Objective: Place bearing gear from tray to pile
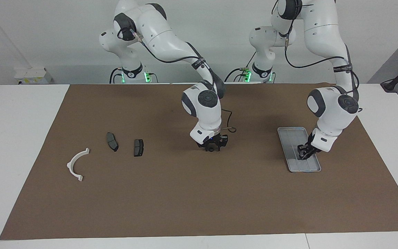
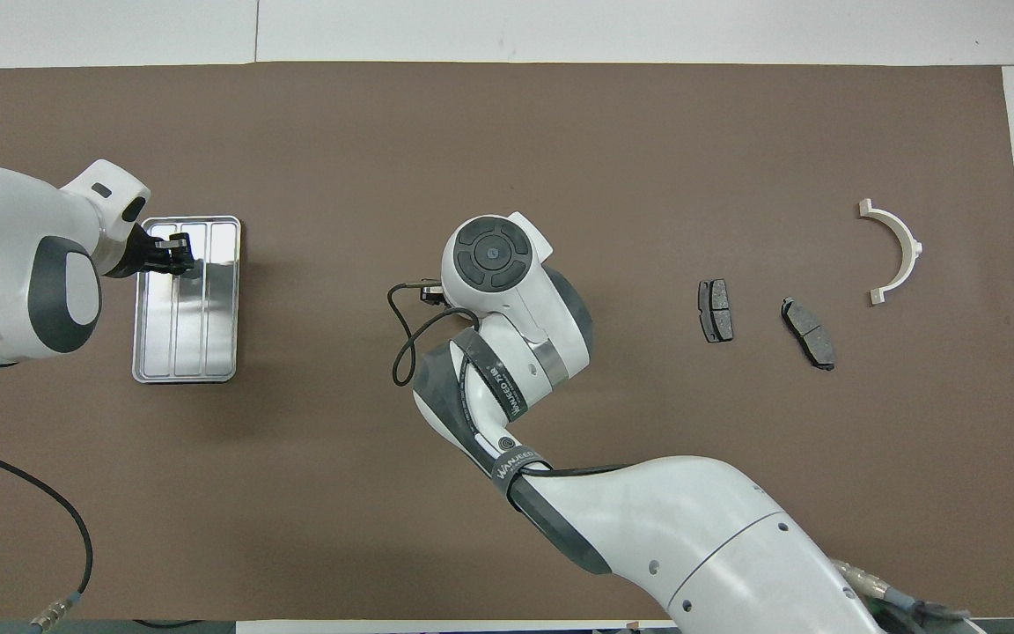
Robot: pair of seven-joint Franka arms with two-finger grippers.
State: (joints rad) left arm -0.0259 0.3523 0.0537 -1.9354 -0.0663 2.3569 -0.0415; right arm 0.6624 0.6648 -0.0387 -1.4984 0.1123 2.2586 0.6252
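Note:
The silver-grey tray [image 1: 290,138] [image 2: 212,343] lies on the brown mat toward the left arm's end of the table. My left gripper [image 1: 302,155] [image 2: 174,257] is low over the tray's part farther from the robots. My right gripper [image 1: 213,147] is down at the mat in the table's middle, with a small dark round part [image 1: 212,149], apparently the bearing gear, at its tips. In the overhead view the right wrist [image 2: 491,255] hides both. The pile lies toward the right arm's end: two dark plates [image 1: 112,141] [image 1: 138,147] [image 2: 716,310] [image 2: 808,333] and a white arc [image 1: 76,164] [image 2: 899,251].
The brown mat [image 1: 199,200] covers most of the white table. A black cable [image 1: 229,125] [image 2: 401,348] loops off the right wrist, close above the mat.

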